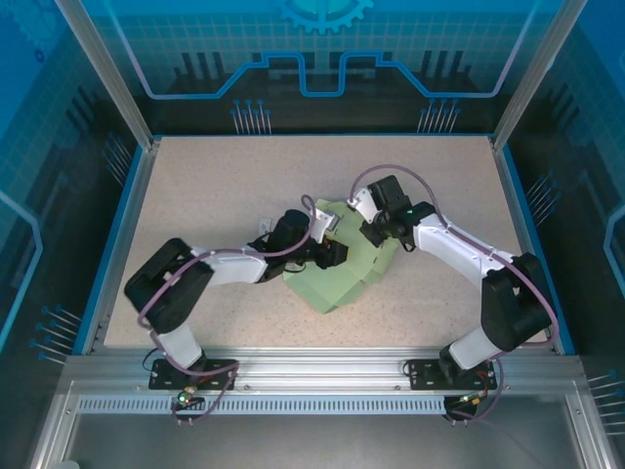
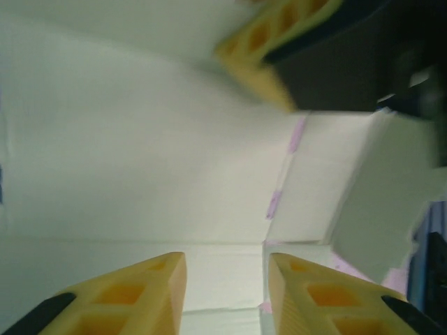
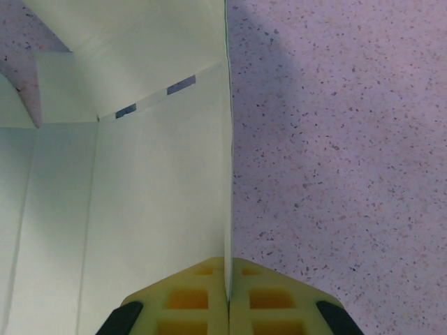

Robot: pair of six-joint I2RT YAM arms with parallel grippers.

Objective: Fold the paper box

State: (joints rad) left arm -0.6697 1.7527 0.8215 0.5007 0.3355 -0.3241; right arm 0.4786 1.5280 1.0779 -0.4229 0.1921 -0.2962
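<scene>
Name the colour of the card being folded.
Pale mint green; the paper box shows best in the top external view.

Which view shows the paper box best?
The top view: the box appears nearly whole on the table. The left wrist view gives close creased panels; the right wrist view gives one panel edge in the shut right tool.

I find no words or numbers to read. The blue back wall (image 1: pixel 195 49) has a gear wheel (image 1: pixel 324 10) drawn at the top. The paper box (image 3: pixel 140 181) has just small slots cut (image 2: pixel 274 203) along one fold.
</scene>
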